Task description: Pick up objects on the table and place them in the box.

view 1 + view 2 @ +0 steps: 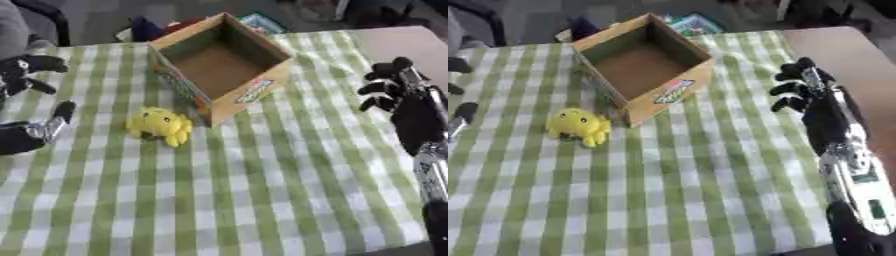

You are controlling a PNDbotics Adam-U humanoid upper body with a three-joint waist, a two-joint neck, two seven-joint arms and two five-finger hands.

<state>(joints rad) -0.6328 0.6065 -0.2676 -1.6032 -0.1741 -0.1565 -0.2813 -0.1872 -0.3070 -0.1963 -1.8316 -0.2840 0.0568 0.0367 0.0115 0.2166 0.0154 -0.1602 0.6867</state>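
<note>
A yellow plush toy (160, 126) lies on the green checked tablecloth (262, 190), just left of the front corner of an open cardboard box (220, 67). The box stands empty, its brown floor showing. My left hand (26, 75) hovers at the left edge of the left eye view, fingers spread, apart from the toy and holding nothing. Over the cloth's right side my right hand (811, 97) is raised, with its fingers bent forward and nothing in them.
Bare brown table surface (842, 47) shows beyond the cloth at the far right. Coloured items (262, 21) lie behind the box at the far edge. A dark chair and floor sit at the upper left.
</note>
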